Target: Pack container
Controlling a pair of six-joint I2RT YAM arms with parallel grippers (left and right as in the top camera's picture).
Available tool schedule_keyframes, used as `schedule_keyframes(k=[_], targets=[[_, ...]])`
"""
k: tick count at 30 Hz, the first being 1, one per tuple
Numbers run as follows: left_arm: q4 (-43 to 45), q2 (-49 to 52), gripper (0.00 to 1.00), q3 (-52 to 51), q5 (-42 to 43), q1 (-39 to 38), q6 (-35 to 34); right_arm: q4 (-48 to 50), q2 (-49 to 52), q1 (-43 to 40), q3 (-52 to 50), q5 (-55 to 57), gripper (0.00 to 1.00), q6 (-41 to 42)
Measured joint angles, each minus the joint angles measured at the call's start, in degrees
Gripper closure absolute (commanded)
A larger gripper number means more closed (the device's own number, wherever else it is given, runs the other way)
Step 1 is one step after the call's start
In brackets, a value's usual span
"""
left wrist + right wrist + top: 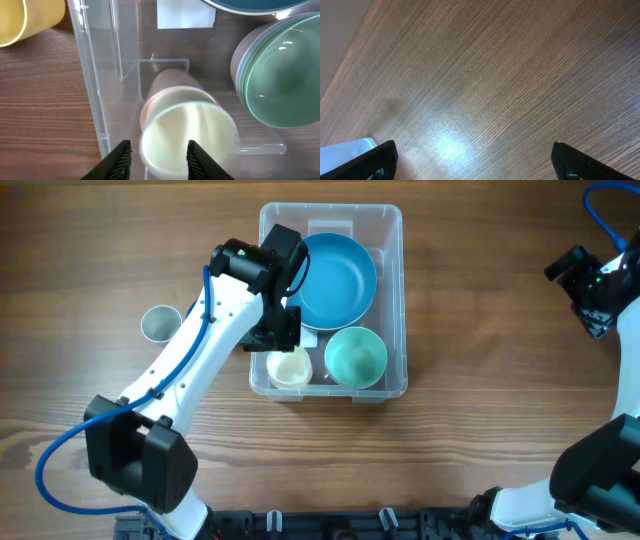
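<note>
While the left gripper [156,150] hangs spread above a cup [195,135] in the container [392,280], nothing is gripped. Over the table [520,75], the right gripper [472,160] gapes.

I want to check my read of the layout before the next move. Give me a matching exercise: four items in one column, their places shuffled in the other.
Things
1. blue bowl
2. green bowl
3. cream cup
4. grey cup

Places
A. on the table, outside the container, to its left
B. in the container, right below the left gripper
C. in the container's far half
D. in the container's near right corner

Pairs: 1-C, 2-D, 3-B, 4-A
</note>
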Motion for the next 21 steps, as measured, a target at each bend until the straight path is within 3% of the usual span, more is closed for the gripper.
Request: schedule_keyframes(k=[4, 10, 12, 16, 21], targets=[[0.35, -3.08, 0.46, 1.49, -0.52, 2.84, -0.26, 0.00, 0.00, 0.00, 0.00, 0.00, 0.00, 0.00], [1.46, -12.59, 0.43, 3.32, -2.43, 17.03, -1.11, 0.00, 0.00, 0.00, 0.00, 0.00, 0.00, 0.00], [1.51, -14.51, 0.42, 3.85, -2.95, 26.23, -1.29, 0.00, 0.00, 0.00, 0.00, 0.00, 0.00, 0.00], [2.32, -11.78, 0.39, 1.99, -2.54, 36.74, -1.03, 0.00, 0.00, 0.00, 0.00, 0.00, 0.00, 0.00], [10.58, -5.40, 0.43, -5.88, -0.31, 41.99, -0.81, 0.00, 0.00, 0.00, 0.00, 0.00, 0.01, 0.00]])
